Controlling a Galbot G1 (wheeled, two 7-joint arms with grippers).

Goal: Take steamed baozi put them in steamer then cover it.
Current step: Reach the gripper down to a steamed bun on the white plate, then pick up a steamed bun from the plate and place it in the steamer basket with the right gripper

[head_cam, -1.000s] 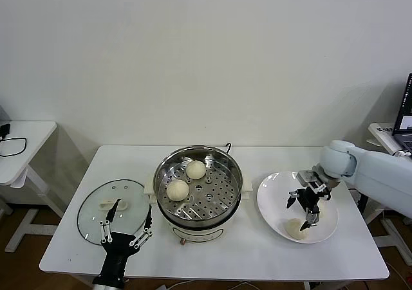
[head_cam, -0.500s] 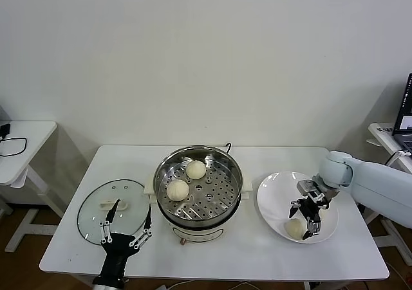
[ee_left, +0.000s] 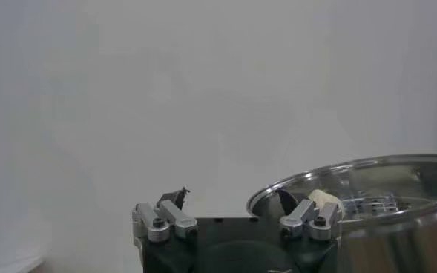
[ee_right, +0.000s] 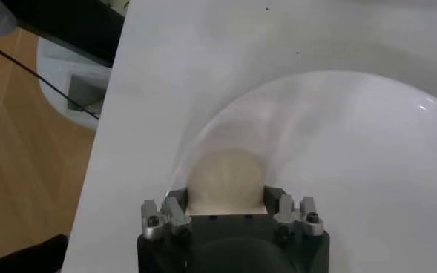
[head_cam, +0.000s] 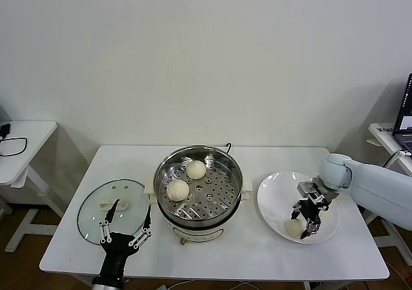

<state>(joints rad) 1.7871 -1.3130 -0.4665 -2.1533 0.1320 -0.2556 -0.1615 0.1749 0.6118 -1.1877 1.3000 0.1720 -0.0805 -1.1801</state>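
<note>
Two baozi [head_cam: 177, 189] sit in the steamer [head_cam: 198, 186]. The right gripper [head_cam: 302, 227] has its jaws around a third on the plate [head_cam: 277, 187]. The cover [head_cam: 111, 208] lies on the desk; left gripper [head_cam: 125, 227] waits wide.

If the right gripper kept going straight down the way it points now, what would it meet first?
The right gripper points down at the white plate, its fingers astride a baozi. Going on, it would likely press that bun first, then the plate under it, though the remaining gap is hard to judge.
</note>
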